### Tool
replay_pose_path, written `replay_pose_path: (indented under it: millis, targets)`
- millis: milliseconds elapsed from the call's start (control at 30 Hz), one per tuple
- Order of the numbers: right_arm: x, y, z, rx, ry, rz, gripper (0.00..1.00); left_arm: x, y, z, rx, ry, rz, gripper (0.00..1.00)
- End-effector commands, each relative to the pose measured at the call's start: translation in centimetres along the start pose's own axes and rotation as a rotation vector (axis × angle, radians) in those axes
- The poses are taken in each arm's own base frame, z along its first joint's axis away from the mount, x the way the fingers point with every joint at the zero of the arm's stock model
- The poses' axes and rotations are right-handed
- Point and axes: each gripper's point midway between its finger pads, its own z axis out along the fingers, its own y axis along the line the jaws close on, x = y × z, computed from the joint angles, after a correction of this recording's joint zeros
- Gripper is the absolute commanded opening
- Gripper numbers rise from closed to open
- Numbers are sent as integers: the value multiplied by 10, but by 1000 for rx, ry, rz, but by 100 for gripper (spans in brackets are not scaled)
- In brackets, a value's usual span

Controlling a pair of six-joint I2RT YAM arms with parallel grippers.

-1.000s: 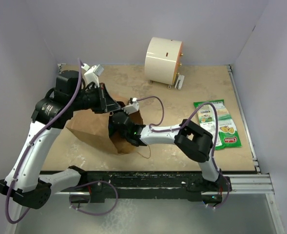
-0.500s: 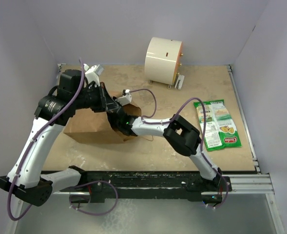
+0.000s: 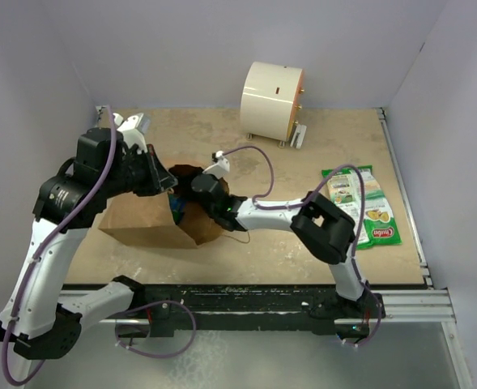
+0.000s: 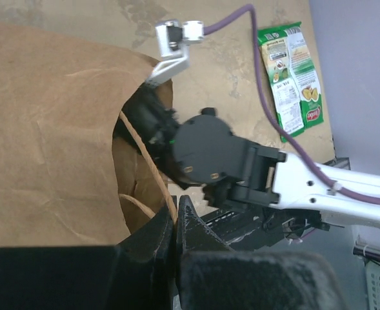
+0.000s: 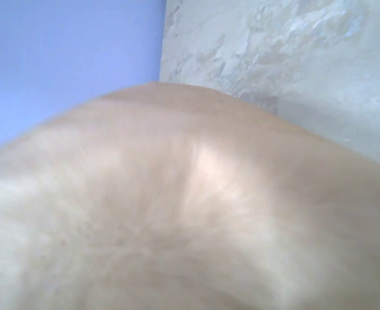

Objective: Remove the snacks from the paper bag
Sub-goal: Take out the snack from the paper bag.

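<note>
The brown paper bag lies on its side at the left, mouth facing right. My left gripper is shut on the rim at the bag's mouth. The right arm's wrist reaches into that mouth, and its fingers are hidden inside. The lower part of the right wrist view is filled with blurred brown paper. A bit of blue shows just inside the mouth. Two green-and-white snacks lie flat on the table at the right.
A cream cylinder stands at the back of the table. A thin loop handle hangs across the bag's mouth. Pale walls close in the left, back and right sides, and a metal rail runs along the right edge.
The right gripper has barely moved in the bag's mouth and has shut. The left arm has drawn back to the left, still holding the rim.
</note>
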Motion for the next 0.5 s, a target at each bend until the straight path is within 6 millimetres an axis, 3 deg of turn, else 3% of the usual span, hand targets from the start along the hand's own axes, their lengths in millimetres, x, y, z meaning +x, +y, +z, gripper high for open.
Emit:
replay_pose_path:
  millis: [0,200,333,467]
  targets:
    - [-47,11,-23,-48,-54,1,0,-18,-7,-23,8,-110,28,0]
    - [-59,0,-49,-43,-68,-10,0,-22,-7,-20,4,-118,27,0]
    - [-51,14,-55,-92,-43,-36,0,-22,-13,-19,40,-114,51,0]
    - [-28,39,-58,-144,-16,-58,16,-21,-19,-15,77,-91,75,0]
